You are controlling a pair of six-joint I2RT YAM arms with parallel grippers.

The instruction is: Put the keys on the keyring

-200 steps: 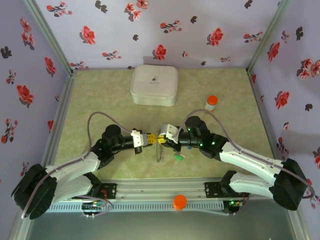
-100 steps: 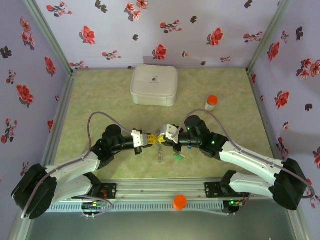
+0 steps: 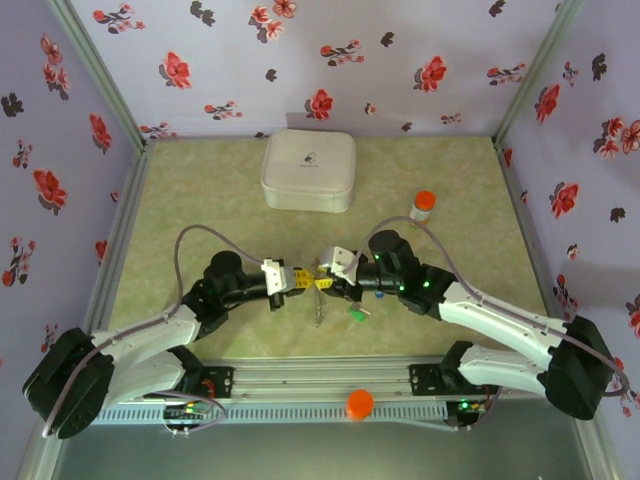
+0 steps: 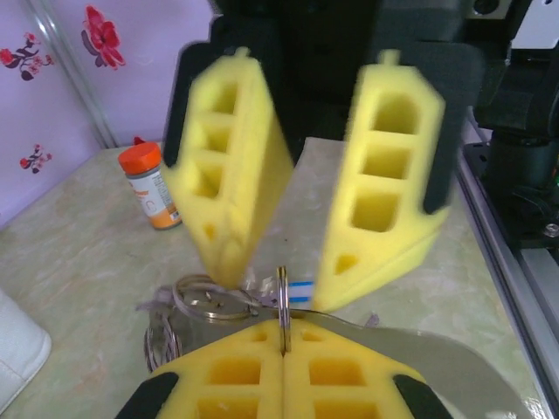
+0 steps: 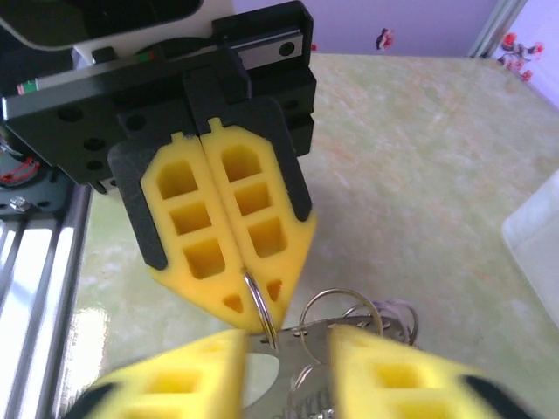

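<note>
Left claw (image 4: 284, 330) clenched on keyring (image 4: 282, 297); right claw (image 5: 288, 349) released, staying in place; green key (image 3: 355, 313) unthreaded, threading pending.

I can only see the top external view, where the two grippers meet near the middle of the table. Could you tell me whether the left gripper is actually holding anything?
Observer: Yes. In the right wrist view the left gripper is shut on a thin metal ring, pinched edge-on between its foam tips.
Operator: Thank you. Is the right gripper closed on that ring as well?
Observer: No. The left wrist view shows the right gripper open, with its jaws apart and one on each side of the ring.
</note>
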